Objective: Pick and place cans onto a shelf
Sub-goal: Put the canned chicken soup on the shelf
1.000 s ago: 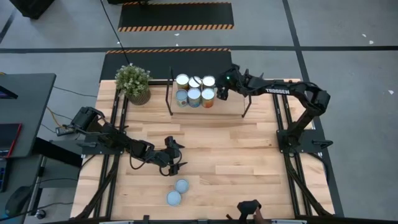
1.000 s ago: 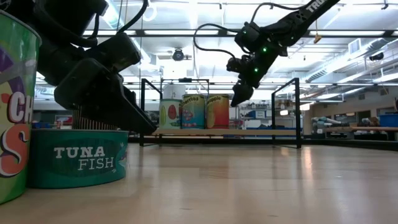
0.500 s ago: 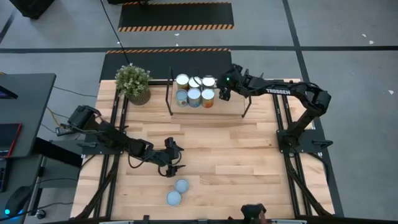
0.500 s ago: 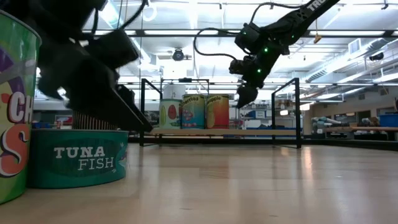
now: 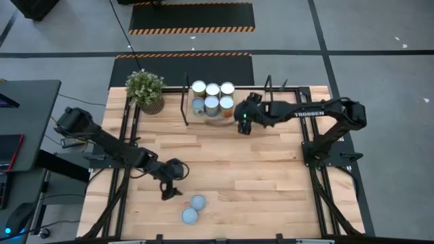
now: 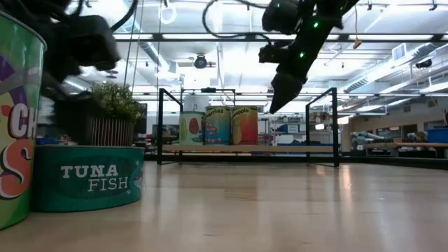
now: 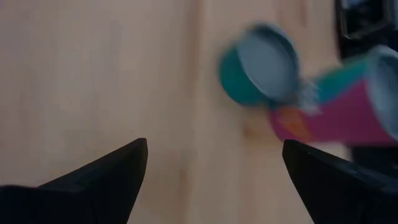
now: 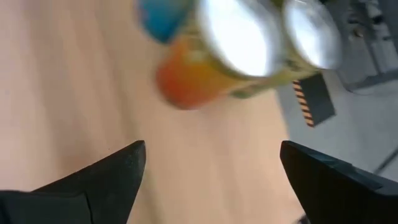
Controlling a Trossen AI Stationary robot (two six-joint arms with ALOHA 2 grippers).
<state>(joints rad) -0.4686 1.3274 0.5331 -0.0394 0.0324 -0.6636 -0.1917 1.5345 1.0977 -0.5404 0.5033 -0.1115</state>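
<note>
Several cans (image 5: 211, 98) stand upright in two rows on the shelf (image 5: 203, 121) at the table's far side; they also show in the low view (image 6: 218, 126) and the right wrist view (image 8: 239, 40). A low teal tuna can (image 5: 198, 202) and a taller can (image 5: 189, 215) stand on the table near its front edge, and both show in the left wrist view (image 7: 264, 65). My left gripper (image 5: 167, 192) is open and empty, just left of these two. My right gripper (image 5: 240, 124) is open and empty, in front of the shelf's right part.
A potted green plant (image 5: 146, 91) stands at the far left corner, beside the shelf. The shelf's black upright rods (image 6: 160, 126) frame the plank (image 6: 245, 148). Bare wooden tabletop (image 5: 258, 169) lies between the shelf and the two front cans.
My right gripper has drawn back from the shelf's right end toward the table's near edge and now hangs in front of the shelf. My left gripper has moved toward the table's left and near edges, away from the middle. No can has moved.
</note>
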